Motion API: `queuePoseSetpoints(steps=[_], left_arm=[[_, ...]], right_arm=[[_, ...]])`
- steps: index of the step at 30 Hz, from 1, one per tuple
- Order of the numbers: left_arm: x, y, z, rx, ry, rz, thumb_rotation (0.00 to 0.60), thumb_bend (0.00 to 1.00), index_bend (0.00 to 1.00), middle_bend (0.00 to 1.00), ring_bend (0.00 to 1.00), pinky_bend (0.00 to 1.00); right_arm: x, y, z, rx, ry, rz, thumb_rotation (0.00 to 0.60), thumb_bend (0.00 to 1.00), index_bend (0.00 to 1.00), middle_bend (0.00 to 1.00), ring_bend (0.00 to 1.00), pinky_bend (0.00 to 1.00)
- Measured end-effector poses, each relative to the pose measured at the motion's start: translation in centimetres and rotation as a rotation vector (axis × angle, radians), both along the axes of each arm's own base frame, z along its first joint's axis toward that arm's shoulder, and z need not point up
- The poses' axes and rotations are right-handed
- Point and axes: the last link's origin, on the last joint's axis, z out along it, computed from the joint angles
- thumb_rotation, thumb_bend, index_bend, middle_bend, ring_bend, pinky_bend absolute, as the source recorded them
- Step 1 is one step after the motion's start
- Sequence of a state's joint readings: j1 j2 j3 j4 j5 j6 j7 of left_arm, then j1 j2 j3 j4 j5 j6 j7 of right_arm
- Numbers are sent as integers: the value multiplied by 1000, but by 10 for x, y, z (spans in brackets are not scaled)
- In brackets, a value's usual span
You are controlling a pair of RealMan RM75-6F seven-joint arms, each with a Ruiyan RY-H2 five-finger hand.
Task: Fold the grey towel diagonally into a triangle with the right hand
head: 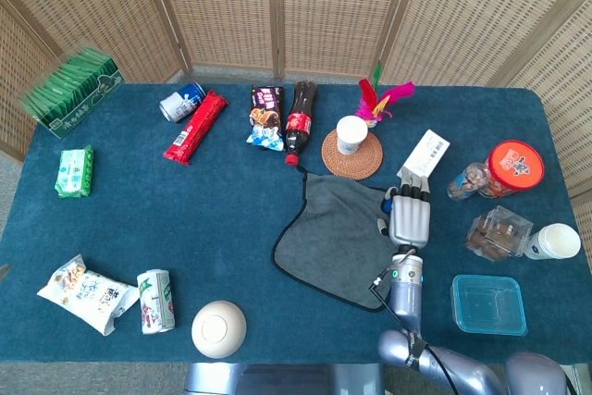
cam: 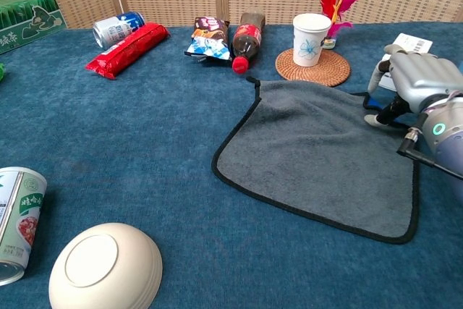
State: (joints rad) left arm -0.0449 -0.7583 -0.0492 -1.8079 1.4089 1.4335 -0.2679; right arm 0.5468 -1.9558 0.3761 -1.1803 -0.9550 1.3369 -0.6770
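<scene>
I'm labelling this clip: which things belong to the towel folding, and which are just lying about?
Part of the job:
grey towel, lying flat
right hand, at the towel's far right corner

Just lying about:
paper cup on woven coaster
cola bottle
white bowl
clear plastic box
green packet box

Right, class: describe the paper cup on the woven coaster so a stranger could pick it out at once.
Start at the grey towel in the middle of the blue table. Just beyond its far edge lies a round woven coaster, and the white paper cup stands upright on it. Unlike the other cup at the right edge, it has pink feathers behind it.
</scene>
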Motion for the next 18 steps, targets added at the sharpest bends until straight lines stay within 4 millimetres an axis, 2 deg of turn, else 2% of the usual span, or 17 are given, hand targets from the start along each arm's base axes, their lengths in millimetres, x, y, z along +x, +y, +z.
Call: queuePoseSetpoints(steps=[7, 12, 18], left_arm=[[0, -1, 1, 6, 0, 1, 600, 279, 103, 0, 0, 11], [1, -1, -1, -1, 5, -3, 600, 280, 103, 0, 0, 11], [1, -1, -1, 1, 6, -3, 600, 279, 103, 0, 0, 11]], right_arm=[[-5, 0, 3, 8, 4, -14, 600, 292, 552, 0, 0, 0], [-6, 1, 2, 15, -1, -11, 600, 294, 562, 0, 0, 0], [-8, -1, 2, 16, 3, -20, 600, 354, 576, 0, 0, 0]])
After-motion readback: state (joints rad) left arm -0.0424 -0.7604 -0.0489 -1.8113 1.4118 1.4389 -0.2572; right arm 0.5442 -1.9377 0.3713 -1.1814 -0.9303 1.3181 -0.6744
